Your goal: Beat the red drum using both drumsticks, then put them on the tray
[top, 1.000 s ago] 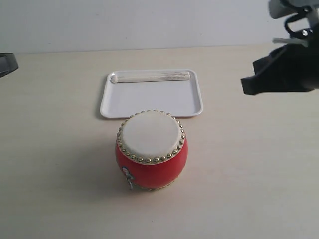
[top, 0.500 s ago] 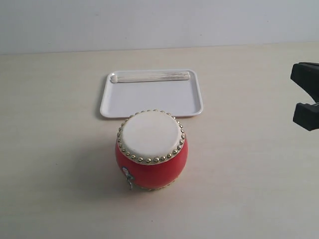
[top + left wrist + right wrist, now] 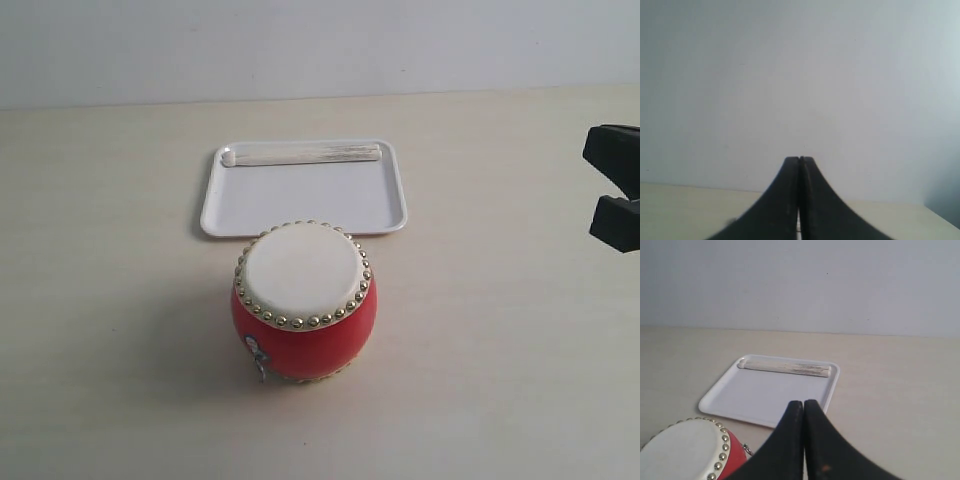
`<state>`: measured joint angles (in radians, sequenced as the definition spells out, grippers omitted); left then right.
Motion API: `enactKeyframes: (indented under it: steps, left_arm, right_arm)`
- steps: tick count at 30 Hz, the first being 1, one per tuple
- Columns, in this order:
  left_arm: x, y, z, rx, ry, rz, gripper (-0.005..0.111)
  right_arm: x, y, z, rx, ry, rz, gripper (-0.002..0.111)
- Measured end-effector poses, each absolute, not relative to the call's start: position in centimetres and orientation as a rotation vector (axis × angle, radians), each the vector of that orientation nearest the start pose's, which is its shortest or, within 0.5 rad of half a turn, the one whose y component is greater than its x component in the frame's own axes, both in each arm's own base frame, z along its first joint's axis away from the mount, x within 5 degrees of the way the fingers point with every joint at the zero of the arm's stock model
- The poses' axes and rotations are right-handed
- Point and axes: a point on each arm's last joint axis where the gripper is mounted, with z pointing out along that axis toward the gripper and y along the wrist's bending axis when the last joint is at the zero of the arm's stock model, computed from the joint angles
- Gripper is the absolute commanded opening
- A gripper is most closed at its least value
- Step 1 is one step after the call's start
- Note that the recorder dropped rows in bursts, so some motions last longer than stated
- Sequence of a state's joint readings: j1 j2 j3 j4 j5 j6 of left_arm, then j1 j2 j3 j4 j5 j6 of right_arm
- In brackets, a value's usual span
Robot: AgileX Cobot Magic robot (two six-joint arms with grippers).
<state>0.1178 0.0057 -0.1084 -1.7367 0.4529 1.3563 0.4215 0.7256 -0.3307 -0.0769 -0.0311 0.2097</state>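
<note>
Right hand (image 3: 803, 406) pinched closed, empty | left hand (image 3: 799, 162) likewise, aimed at wall (image 3: 790, 75) | drumsticks (image 3: 305, 155) seemingly both on tray (image 3: 300, 205)

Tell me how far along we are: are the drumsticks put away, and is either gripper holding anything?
Done: the drumsticks lie together on the tray, along the rim away from the red drum. In hand: nothing; the left gripper and right gripper are both shut and empty. Left: nothing visible. Whether the beating happened cannot be told from these pictures.
</note>
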Motion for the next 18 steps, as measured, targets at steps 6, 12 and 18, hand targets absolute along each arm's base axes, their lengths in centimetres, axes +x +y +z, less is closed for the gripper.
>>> enactKeyframes:
  steps: [6, 12, 18]
  left_arm:
    - [4.33, -3.45, 25.41, 0.041, 1.346, -0.529, 0.000]
    - [4.33, -3.45, 25.41, 0.042, 1.346, -0.528, 0.000]
    - [4.43, -3.17, 25.39, 0.037, 1.345, -0.478, 0.000]
  right_arm:
    - [13.45, 6.05, 25.93, -0.268, 1.846, 0.389, 0.000]
    - [13.46, 6.06, 25.96, -0.268, 1.844, 0.390, 0.000]
    - [13.45, 6.06, 25.96, -0.268, 1.844, 0.390, 0.000]
